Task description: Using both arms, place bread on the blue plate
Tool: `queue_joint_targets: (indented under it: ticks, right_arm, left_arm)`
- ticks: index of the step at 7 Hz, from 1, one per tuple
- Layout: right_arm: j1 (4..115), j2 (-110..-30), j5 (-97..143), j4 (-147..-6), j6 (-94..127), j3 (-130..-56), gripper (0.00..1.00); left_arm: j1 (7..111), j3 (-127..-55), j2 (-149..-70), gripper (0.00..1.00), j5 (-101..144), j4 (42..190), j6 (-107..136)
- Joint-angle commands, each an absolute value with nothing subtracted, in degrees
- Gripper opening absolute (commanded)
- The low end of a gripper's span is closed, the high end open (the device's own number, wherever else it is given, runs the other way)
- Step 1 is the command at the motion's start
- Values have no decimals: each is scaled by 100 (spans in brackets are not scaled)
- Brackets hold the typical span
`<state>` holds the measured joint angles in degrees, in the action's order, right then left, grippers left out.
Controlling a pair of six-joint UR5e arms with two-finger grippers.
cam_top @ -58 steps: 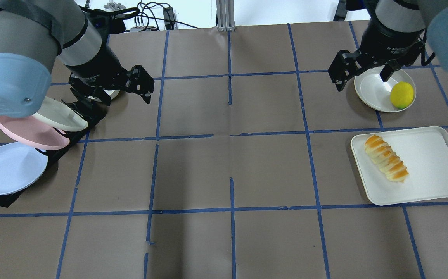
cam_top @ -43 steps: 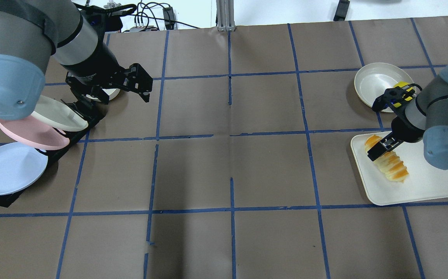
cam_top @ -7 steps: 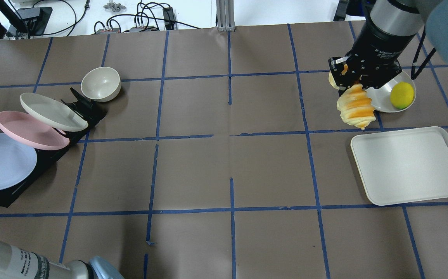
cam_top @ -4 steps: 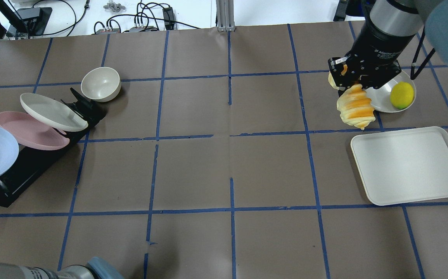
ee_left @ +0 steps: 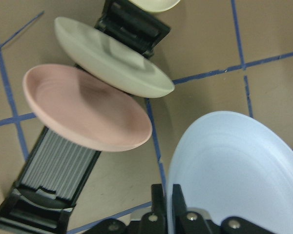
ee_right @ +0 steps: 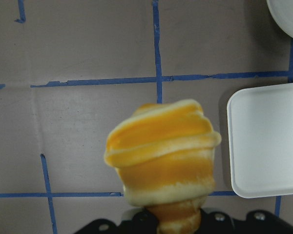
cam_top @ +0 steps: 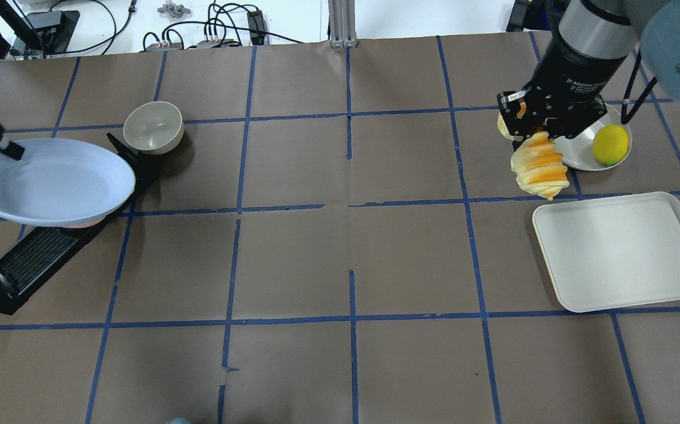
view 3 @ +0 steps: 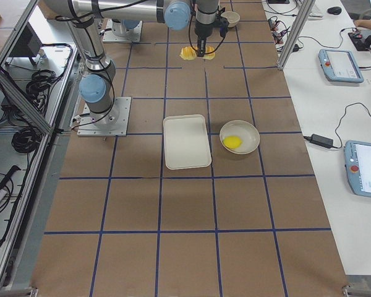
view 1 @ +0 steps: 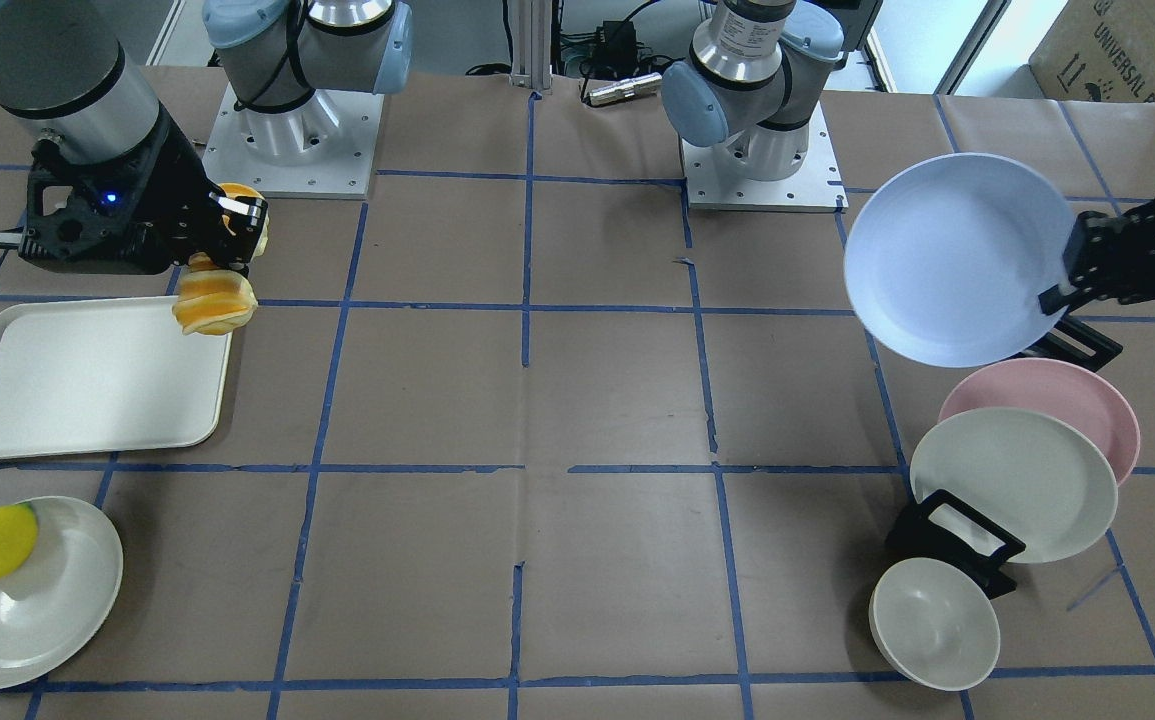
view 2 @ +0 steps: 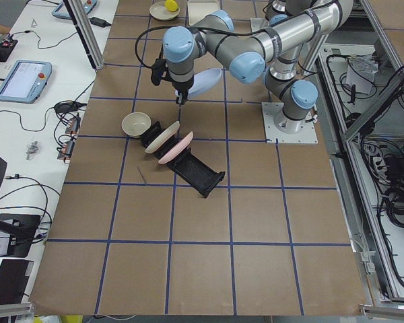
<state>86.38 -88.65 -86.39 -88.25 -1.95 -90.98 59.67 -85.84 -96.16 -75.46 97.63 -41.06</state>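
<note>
The blue plate (cam_top: 51, 179) hangs in the air above the black dish rack (cam_top: 33, 259), tilted, held by its rim. My left gripper (cam_top: 9, 151) is shut on that rim; in the front view the gripper (view 1: 1055, 298) is at the right edge of the plate (view 1: 947, 260). The left wrist view shows the plate's rim (ee_left: 234, 170) pinched between the jaws. My right gripper (cam_top: 528, 126) is shut on the middle of the striped orange and cream bread (cam_top: 540, 165), which hangs down above the table, left of the tray. The bread fills the lower middle of the right wrist view (ee_right: 161, 151).
A pink plate (view 1: 1087, 390) and a cream plate (view 1: 1012, 480) stand in the rack, with a cream bowl (cam_top: 152, 126) beside it. A white tray (cam_top: 622, 250) lies at the right. A yellow lemon (cam_top: 609, 144) sits on a white plate (cam_top: 575, 156) behind it.
My left gripper has lifted the blue plate out of the rack and carried it up and rightward, so it now covers the pink and cream plates from overhead. The right gripper and bread barely moved.
</note>
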Motion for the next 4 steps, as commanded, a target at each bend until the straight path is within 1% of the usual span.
queue_joint_targets:
  ticks: [1,4]
  right_arm:
    - [8631,-8868,-8648,-8824,-220,-9105,7]
    - [8640,-8868,-8631,-8763,-220,-9132,7]
  left_arm:
    - [7132,-9181,-9694,1,-6974,8751,-2408]
    - [8512,-10613,-9615,1,-6899,6266,18]
